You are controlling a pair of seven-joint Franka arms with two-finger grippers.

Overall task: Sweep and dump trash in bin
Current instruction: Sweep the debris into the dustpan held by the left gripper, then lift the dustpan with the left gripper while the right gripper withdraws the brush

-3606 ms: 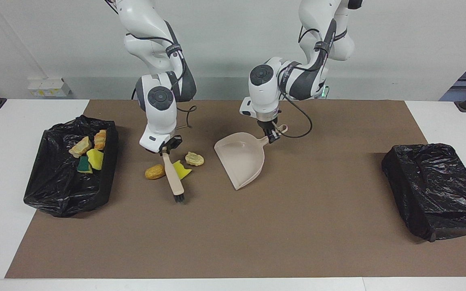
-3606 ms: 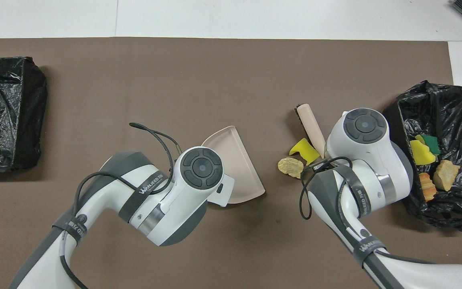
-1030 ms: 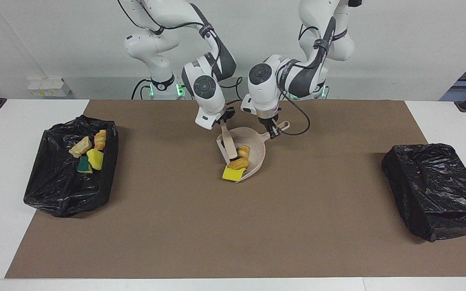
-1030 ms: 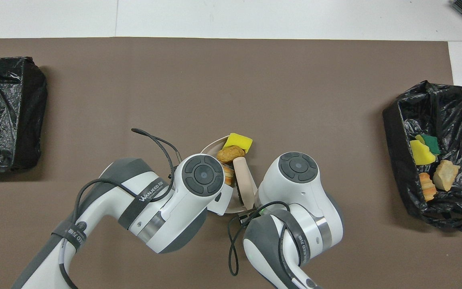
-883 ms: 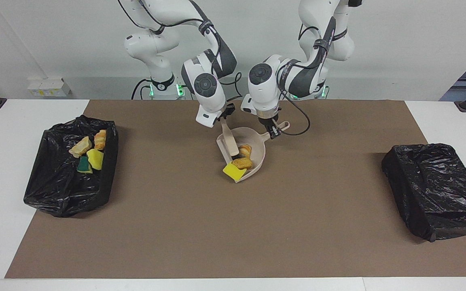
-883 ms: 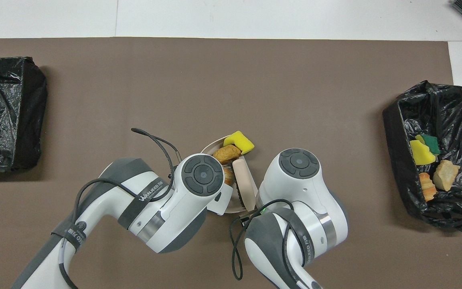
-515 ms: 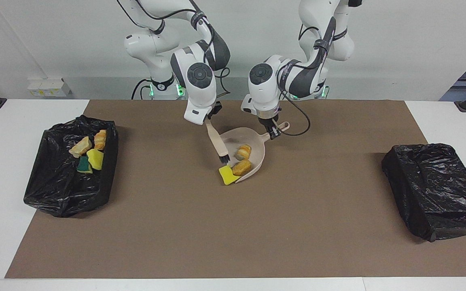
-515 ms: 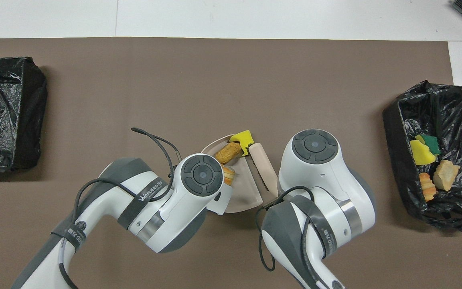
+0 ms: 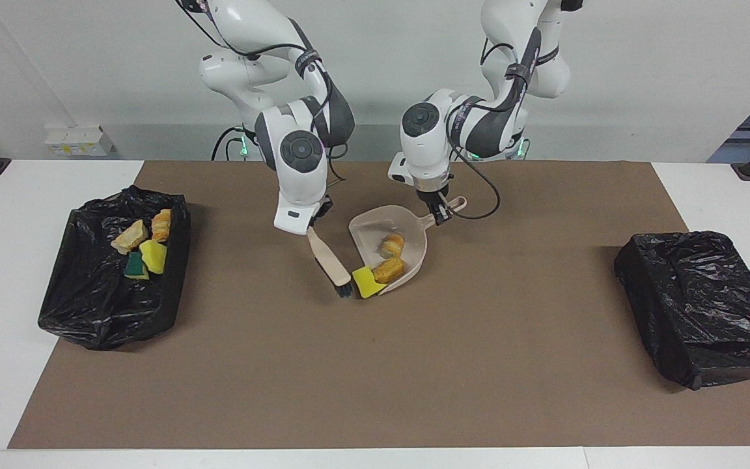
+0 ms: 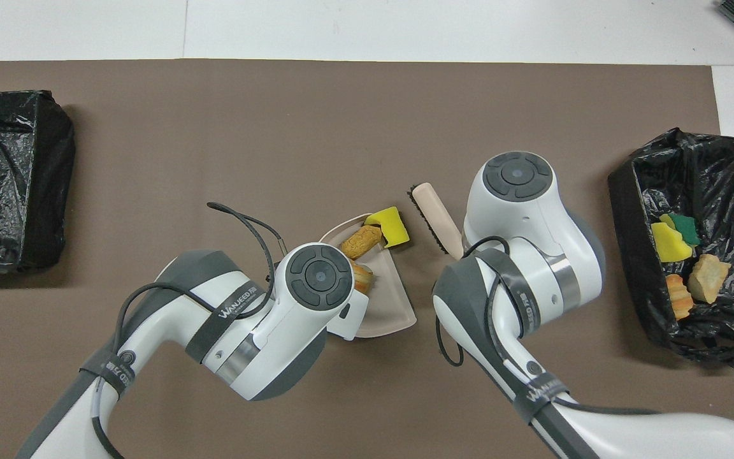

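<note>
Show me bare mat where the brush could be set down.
Bare mat lies between the dustpan and the closed black bag, and along the mat's edge farthest from the robots. It is crowded around the brush and yellow sponge at the dustpan's mouth.

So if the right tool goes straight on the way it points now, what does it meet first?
The right tool, shut on the brush, points down and slightly toward the dustpan. Probably the brown mat first, the bristles touching beside the yellow sponge piece; depth is unclear.
</note>
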